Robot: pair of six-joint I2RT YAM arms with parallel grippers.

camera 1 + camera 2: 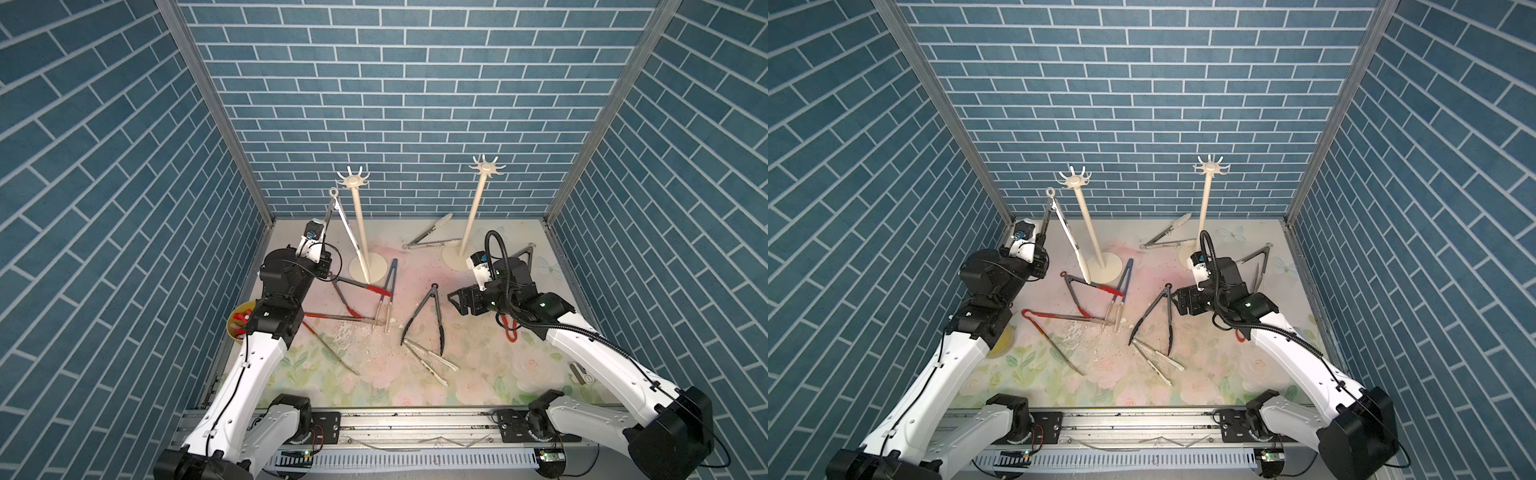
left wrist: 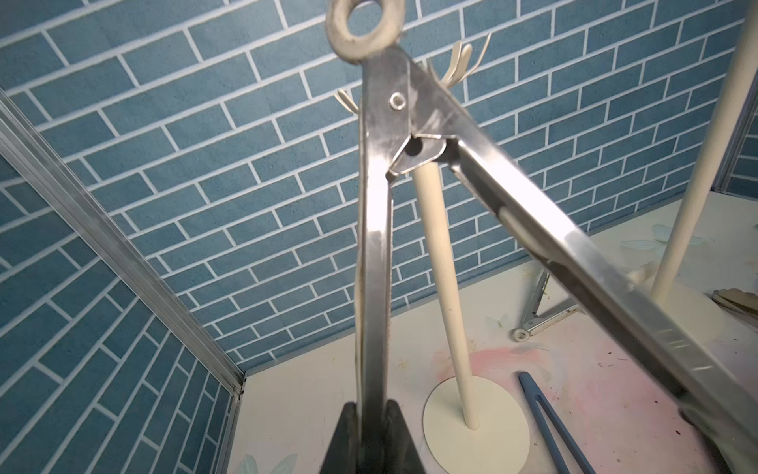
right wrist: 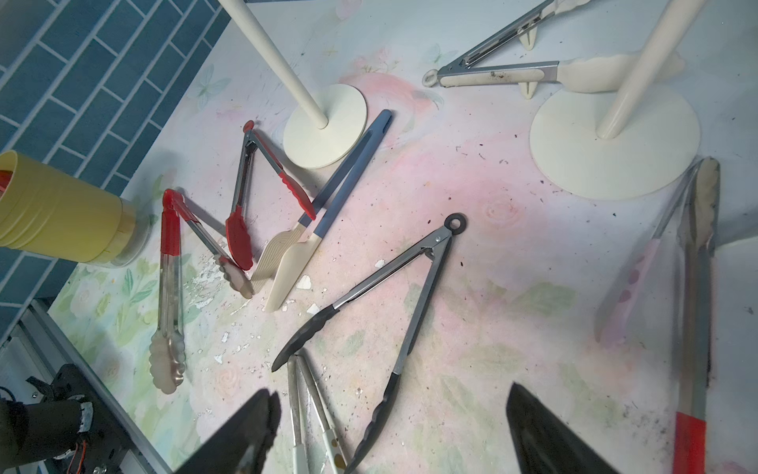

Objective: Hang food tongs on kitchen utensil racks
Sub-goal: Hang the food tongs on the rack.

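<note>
My left gripper is shut on one arm of steel food tongs and holds them upright, white ring end up. In both top views the ring stands left of and slightly below the left rack's hook crown; the free arm slants down beside the pole. The right rack stands further right. My right gripper hangs open and empty over black tongs. Several more tongs lie on the table: red-tipped, blue, white-tipped.
A yellow cup with red pieces stands at the table's left edge beside my left arm. Blue brick walls close in three sides. Both rack bases sit near the back. A metal rail runs along the front.
</note>
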